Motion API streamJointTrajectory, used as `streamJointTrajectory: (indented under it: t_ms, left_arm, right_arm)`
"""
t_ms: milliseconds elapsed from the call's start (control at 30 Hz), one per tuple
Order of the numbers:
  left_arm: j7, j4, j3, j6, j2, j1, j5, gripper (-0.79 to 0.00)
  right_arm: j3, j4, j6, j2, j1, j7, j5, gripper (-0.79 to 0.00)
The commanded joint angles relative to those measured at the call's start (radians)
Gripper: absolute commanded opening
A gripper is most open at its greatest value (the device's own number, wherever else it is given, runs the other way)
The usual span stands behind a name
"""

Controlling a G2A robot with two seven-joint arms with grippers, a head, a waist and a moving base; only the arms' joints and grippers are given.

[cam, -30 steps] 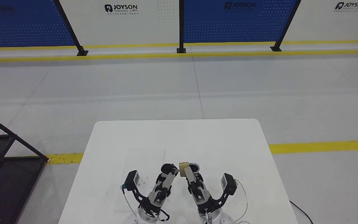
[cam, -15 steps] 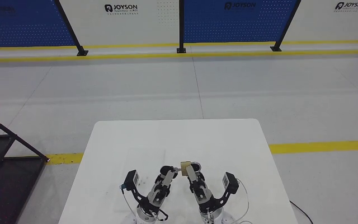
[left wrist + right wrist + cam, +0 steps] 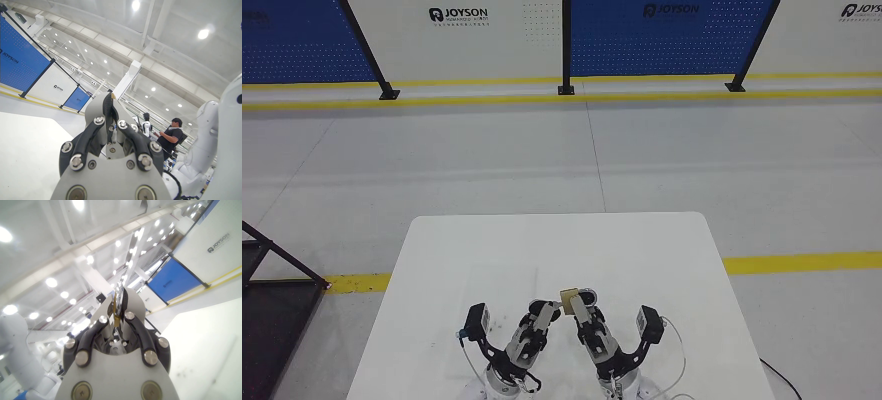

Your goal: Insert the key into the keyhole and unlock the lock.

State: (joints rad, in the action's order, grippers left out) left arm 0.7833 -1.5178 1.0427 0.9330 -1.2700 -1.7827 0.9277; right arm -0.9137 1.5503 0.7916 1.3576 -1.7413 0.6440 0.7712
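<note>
Since a second ago: small shifts only. In the top view the left gripper (image 3: 545, 309) has eased slightly toward the lower edge of the frame. The lock (image 3: 569, 296) drifted a touch right, then back left.

Both arms are low in the frame, at the near edge of the white table (image 3: 642, 250), with their wrists angled inward toward each other.

Right gripper (image 3: 117, 302): fingers clamped on the lock (image 3: 117, 308). Its brass body is pinched between the pads and its chrome shackle juts past the fingertips.

Left gripper (image 3: 110, 98): fingers pressed together on the key (image 3: 112, 96). Only a small brass sliver pokes out at the tips.

In the top view the lock sits lower centre, between the two grippers and held above the table. The left fingertips are just beside its brass body. Cannot tell whether the key touches the lock.
</note>
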Motion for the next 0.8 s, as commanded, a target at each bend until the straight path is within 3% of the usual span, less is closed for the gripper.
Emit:
streamJointTrajectory:
  t_ms: [0, 467, 767]
  left_arm:
    - [0.01, 0.002, 0.002, -0.003, 0.0, 0.0, 0.019, -0.785]
    - [0.118, 0.015, 0.011, -0.068, -0.001, 0.0, 0.188, -0.785]
    - [0.207, 0.028, 0.019, -0.172, 0.003, 0.008, 0.34, -0.785]
  right_arm:
    - [-0.001, 0.0, -0.001, 0.0, -0.001, -0.006, 0.002, -0.785]
    - [-0.013, 0.014, -0.008, -0.006, -0.014, -0.039, 0.004, -0.785]
    - [-0.027, 0.025, -0.007, -0.011, -0.026, -0.055, -0.007, -0.785]
